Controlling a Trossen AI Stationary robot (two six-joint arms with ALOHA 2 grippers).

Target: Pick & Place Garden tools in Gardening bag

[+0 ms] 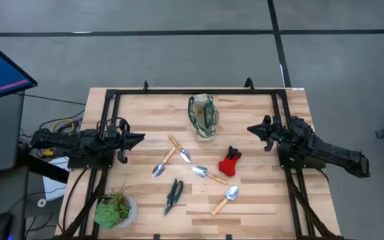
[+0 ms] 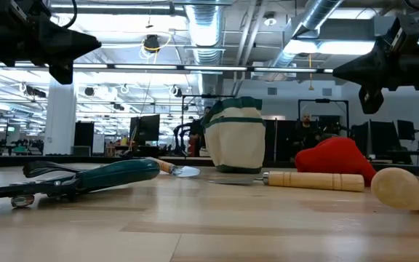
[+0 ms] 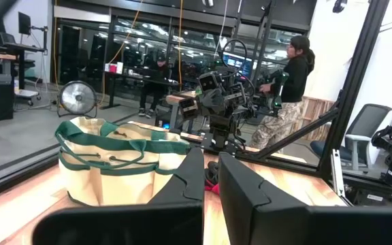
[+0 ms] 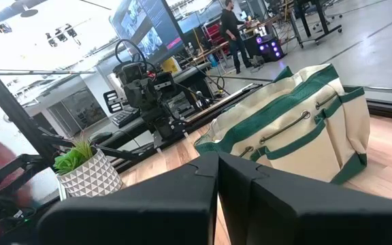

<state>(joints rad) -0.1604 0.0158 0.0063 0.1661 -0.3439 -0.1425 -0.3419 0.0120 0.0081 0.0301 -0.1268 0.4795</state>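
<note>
Two arms are hovering at opposite table (image 1: 259, 207) edges, left gripper (image 1: 139, 139) and right gripper (image 1: 252, 128) both pressed together, empty. Gardening bag (image 1: 203, 116) is standing upright between them near the far edge. Trowels (image 1: 227, 198), shears (image 1: 173, 196) and red item (image 1: 229, 163) are lying in front of it, apart from both jaws. No readable lettering.

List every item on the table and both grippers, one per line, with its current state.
gardening bag: upright, mouth open, no tool visible inside.
three trowels: flat on the table, outside the bag.
fourth trowel: flat, outside the bag.
pruning shears: flat, blades closed.
red item: on the table, untouched.
potted plant: upright at the table's near left corner.
left gripper: raised, fingers shut, empty.
right gripper: raised, fingers shut, empty.
</note>
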